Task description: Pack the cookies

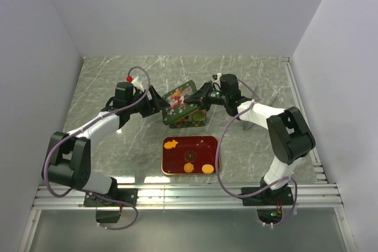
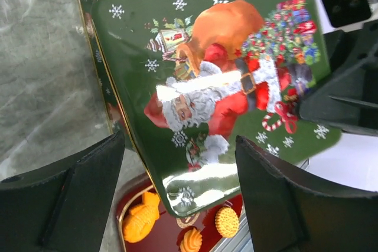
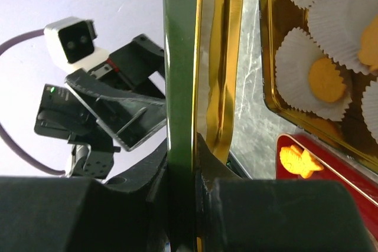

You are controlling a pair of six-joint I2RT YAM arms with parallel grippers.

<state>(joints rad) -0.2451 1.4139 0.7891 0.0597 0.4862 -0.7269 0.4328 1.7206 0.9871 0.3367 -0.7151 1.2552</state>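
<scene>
The right fingers (image 3: 82, 213) are clamped on the edge of the green Santa lid (image 2: 212, 81), holding it tilted over the tin (image 1: 192, 122). The left fingers (image 2: 65, 199) stand wide apart and empty, with the lid's corner between them. Beneath them, three cookies (image 1: 189, 156) lie in the red tray (image 1: 204, 147). Beyond the right fingers, an orange cookie (image 3: 328, 79) sits in a paper cup (image 3: 292, 57).

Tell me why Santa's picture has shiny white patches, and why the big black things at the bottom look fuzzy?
Left wrist view: light bounces off the glossy lid, leaving white glare across Santa and near its lower edge; the left gripper's fingers sit very close to the camera, so they look soft. Right wrist view: the right gripper's fingers, clamped on the lid's edge, blur the same way.
</scene>
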